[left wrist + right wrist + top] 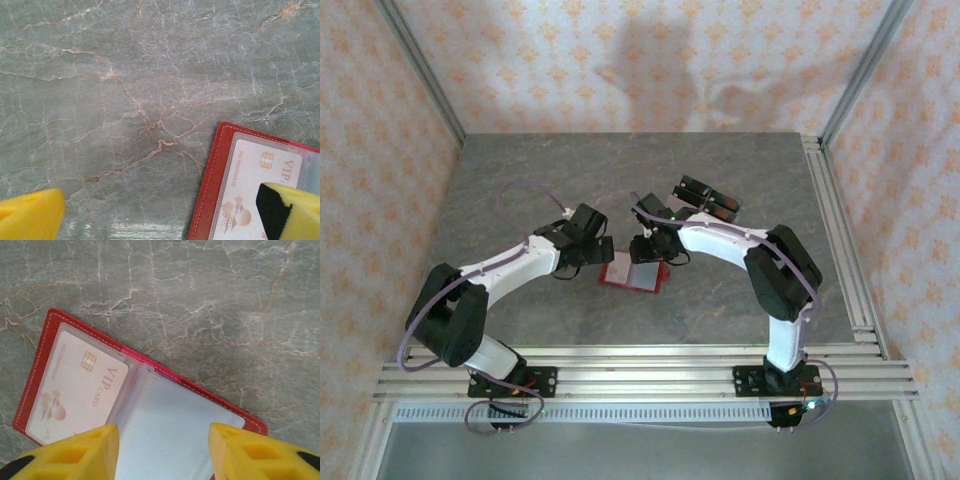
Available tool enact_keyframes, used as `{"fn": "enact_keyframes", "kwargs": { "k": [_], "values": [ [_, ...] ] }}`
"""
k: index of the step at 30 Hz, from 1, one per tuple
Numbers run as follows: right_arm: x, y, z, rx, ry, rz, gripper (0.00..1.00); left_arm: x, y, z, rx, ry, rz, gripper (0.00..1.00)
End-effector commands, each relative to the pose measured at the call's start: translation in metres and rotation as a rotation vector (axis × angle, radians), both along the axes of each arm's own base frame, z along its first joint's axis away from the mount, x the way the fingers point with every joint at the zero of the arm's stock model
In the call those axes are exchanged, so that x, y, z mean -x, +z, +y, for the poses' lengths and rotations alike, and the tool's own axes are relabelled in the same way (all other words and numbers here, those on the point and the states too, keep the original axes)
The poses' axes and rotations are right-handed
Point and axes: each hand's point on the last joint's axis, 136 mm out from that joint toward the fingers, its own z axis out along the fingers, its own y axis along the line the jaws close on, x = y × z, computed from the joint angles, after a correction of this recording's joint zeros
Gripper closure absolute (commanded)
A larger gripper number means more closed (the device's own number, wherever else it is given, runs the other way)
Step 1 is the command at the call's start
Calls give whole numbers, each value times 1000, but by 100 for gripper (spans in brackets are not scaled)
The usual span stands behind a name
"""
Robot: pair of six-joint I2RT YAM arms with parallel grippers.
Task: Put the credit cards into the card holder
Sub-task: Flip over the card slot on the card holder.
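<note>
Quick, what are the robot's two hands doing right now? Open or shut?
Left gripper: open, holding nothing.
Right gripper: open, holding nothing.

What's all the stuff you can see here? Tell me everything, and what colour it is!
card holder: 1, red, lying open mid-table
credit card: 1, pale pinkish, gold chip, says VIP, inside the holder's clear pocket
pale blue panel: 1, in the holder's other half; card or pocket, cannot tell
dark blocks: a cluster, black, beyond the right arm; count unclear
table: 1, grey marbled
walls: pale with orange pattern, around the table
rails: silver, along the near edge
left arm and right arm: white and black, bolted to the rails
left gripper: yellow fingers, open, one finger over the card
right gripper: yellow fingers, open, above the pale blue half
</note>
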Motion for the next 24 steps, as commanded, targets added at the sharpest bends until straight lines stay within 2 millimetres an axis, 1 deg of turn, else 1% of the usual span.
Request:
{"fn": "enact_keyframes", "kwargs": {
  "k": [1, 3, 9, 10, 12, 14, 16, 20, 24],
  "values": [
    [3, -16, -8, 92, 2, 21, 49, 8, 1, 2, 15, 10, 10, 0],
    [5, -23, -5, 107, 8, 34, 48, 8, 1, 1, 21, 8, 7, 0],
    [15, -45, -6, 156, 15, 89, 49, 11, -2, 0, 39, 5, 6, 0],
    [17, -48, -6, 159, 16, 96, 51, 11, -3, 0, 40, 5, 9, 0],
    [20, -50, -5, 149, 10, 106, 59, 12, -4, -1, 46, 3, 10, 0],
    [21, -47, -3, 127, 1, 108, 62, 13, -5, -1, 50, 2, 11, 0],
    [21, -43, 1, 96, -7, 109, 63, 15, -6, -1, 56, 1, 13, 0],
    [20, -28, 14, 10, -23, 113, 60, 18, -5, -3, 65, -15, 11, 0],
    [19, -20, 26, -60, -35, 126, 59, 23, -5, -8, 61, -45, 10, 0]
  ]
}}
